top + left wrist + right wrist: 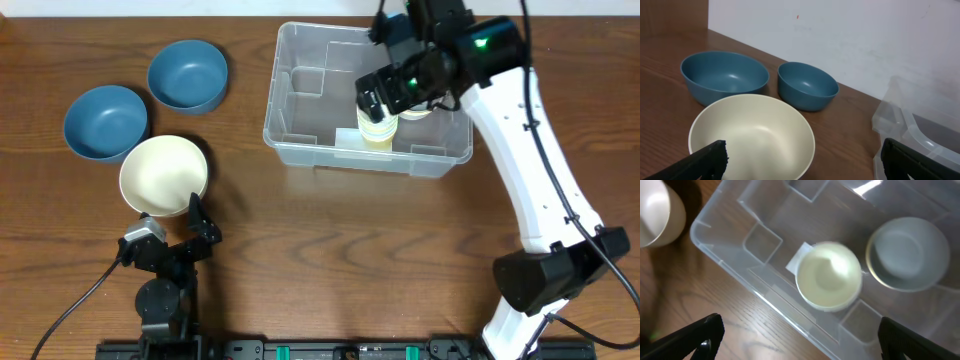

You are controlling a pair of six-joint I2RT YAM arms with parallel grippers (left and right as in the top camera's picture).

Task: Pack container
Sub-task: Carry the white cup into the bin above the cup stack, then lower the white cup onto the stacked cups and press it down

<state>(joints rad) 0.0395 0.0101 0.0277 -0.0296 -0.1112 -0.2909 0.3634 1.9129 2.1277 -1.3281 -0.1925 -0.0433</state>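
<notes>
The clear plastic container (272,110) sits on the far right part of the wooden desk (350,250), its long side running left to right. Inside it, near the front wall, a pale yellow cup (378,132) stands upright. The right wrist view shows a grey-green cup (907,254) just beside it, also upright with its mouth up.

The right hand (385,95) hangs over the container, above the cups. In its own camera, its two dark fingers (695,340) stand wide apart at the lower corners. Nothing is between them, so it is fully open and has hold of nothing.

The left hand (190,225) is raised over the near left of the desk, well apart from the container. It points at a cream bowl (163,175) just in front of it. Its fingers (705,160) are spread as wide and also grip nothing. The bowl's near rim lies between them in the left wrist view.

Behind the cream bowl are two blue bowls, one on the left (105,122) and one further back (187,75), all three close together and open side up. A corner of the container (920,125) shows at the right edge of the left wrist view.
</notes>
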